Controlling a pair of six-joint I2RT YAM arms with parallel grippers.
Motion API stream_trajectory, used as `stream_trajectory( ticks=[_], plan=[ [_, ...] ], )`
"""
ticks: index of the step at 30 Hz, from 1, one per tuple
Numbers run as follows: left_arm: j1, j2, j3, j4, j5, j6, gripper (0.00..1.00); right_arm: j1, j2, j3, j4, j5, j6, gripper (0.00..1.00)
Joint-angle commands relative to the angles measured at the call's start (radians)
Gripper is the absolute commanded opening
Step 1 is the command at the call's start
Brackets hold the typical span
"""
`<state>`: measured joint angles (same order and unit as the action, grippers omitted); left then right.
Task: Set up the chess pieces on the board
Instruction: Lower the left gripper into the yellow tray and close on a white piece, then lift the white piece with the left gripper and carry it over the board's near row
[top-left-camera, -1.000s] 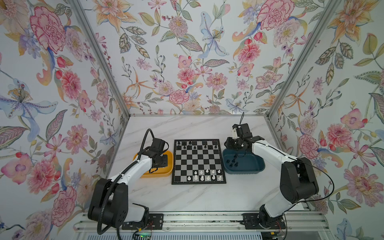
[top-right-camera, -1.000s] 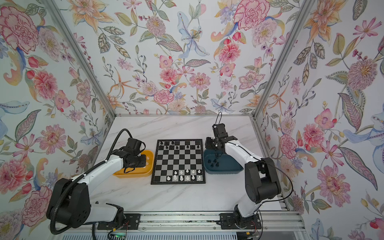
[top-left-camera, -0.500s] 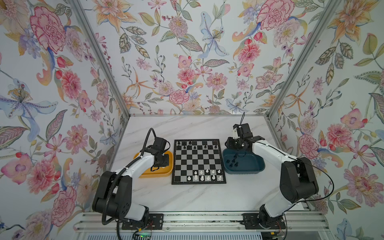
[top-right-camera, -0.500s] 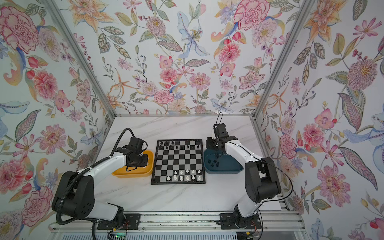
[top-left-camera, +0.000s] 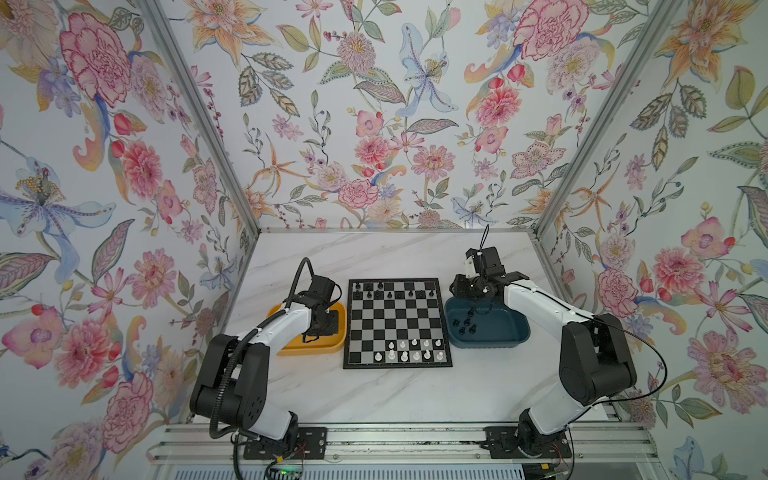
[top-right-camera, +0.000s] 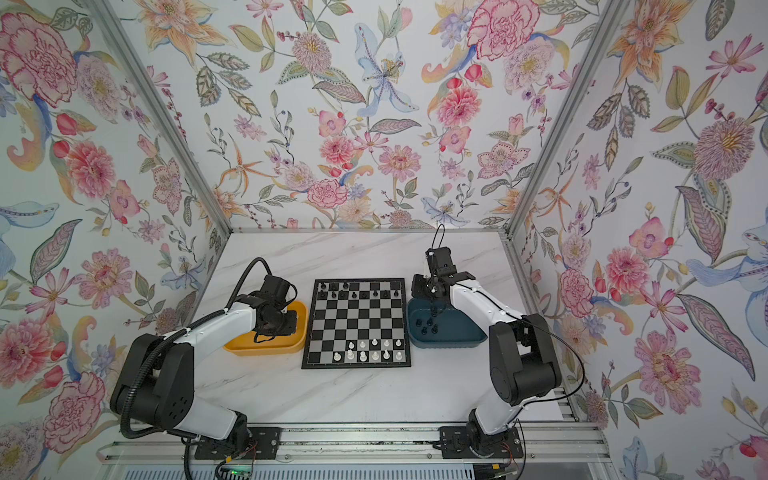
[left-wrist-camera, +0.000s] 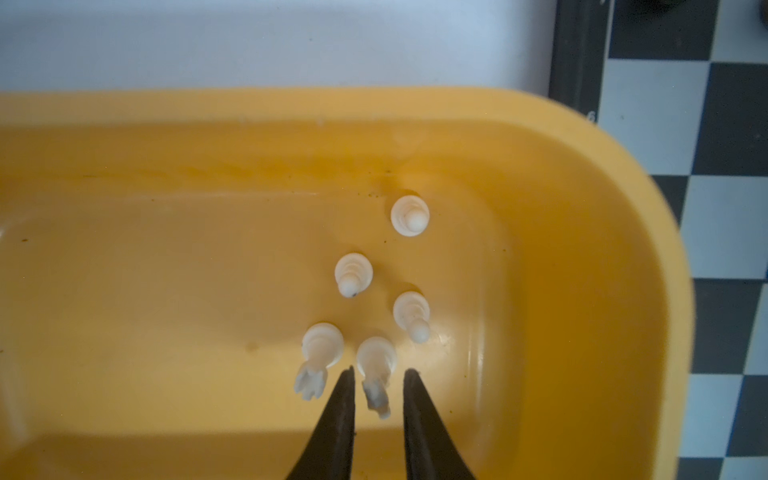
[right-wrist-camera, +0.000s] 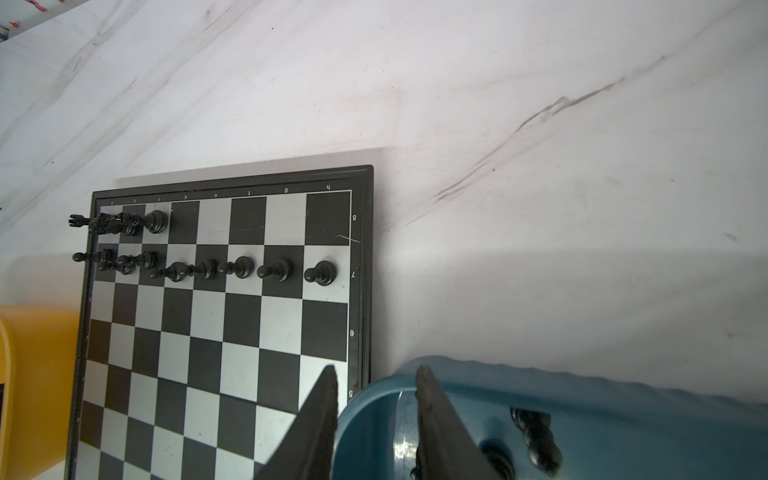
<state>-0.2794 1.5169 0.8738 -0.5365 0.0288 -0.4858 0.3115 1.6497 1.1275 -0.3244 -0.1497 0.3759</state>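
- Marble table: my left hand, slightly parted, straddles an upright white piece in the yellow tray.
- Right hand parted, empty.

The left arm now has its elbow nearer the board than a second ago. The left gripper has narrowed, its jaws flanking a white chess piece in the yellow tray.

CHESS SET-UP UNDER WAY: The board, checked black and silver, lies flat mid-table. Black chessmen stand on its two far rows and white chessmen on its two near rows, toward the right corner. Five more white pieces stand upright in the yellow tray, and several black pieces sit in the dark blue tray.
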Motion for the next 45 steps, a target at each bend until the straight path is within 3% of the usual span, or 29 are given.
stream_trajectory(
  ticks=[1, 25, 38, 45],
  plan=[
    [0.014, 0.016, 0.013, 0.003, -0.01, 0.02, 0.24, -0.007, 0.022, 0.005, -0.007, 0.001, 0.014, 0.34],
    [0.03, 0.037, 0.009, 0.027, 0.023, 0.044, 0.15, -0.009, 0.016, -0.007, -0.007, 0.006, 0.022, 0.34],
    [0.028, 0.027, 0.012, 0.018, 0.031, 0.044, 0.02, -0.009, -0.001, -0.018, -0.007, 0.012, 0.023, 0.33],
    [0.023, -0.012, 0.044, -0.018, 0.023, 0.047, 0.0, -0.009, -0.011, -0.026, -0.002, 0.013, 0.021, 0.34]
  ],
)
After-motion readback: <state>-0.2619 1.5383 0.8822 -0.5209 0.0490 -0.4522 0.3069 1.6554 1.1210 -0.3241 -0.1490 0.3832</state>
